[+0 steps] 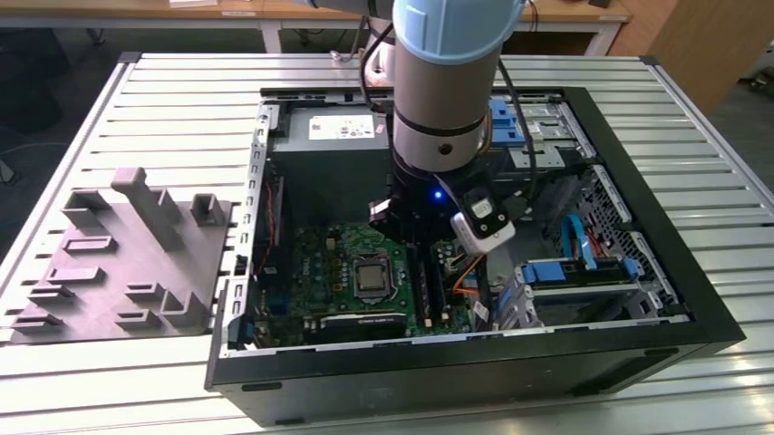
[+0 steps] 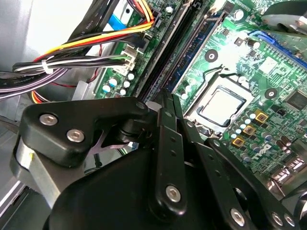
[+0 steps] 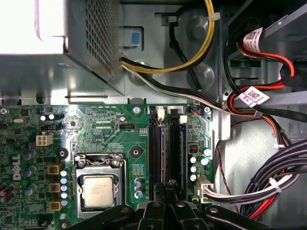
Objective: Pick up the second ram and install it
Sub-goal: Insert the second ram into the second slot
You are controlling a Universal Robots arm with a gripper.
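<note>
A: Where was the second ram at that point?

B: I couldn't pick it out for certain. The gripper (image 3: pixel 167 186) hung right over the black memory slots (image 3: pixel 154 153) inside the open computer case (image 1: pixel 484 376). Its jaws were drawn close together, with barely a sliver between them. If the board was pinched there, the gripper's own black links hid it.

A: So what worried you?

B: Alignment, mostly. I judged that a board lowered a little off the slot's line, or tilted, would jam on the slot wall rather than seat. A thin board could also slip in the jaws under a push. And the cable bundle (image 2: pixel 72 62) ran just beside the slots, near enough to catch.

A: Did the cameras agree?

B: They split the job. The exterior view showed the arm's wrist down inside the case, and the grey tray (image 1: pixel 121 263) out on the table (image 1: pixel 181 91) at the exterior view's left. The first wrist view looked along the slots' whole length, next to the processor socket (image 3: pixel 98 188). The second wrist view showed the jaw links and those cables up close.
</note>
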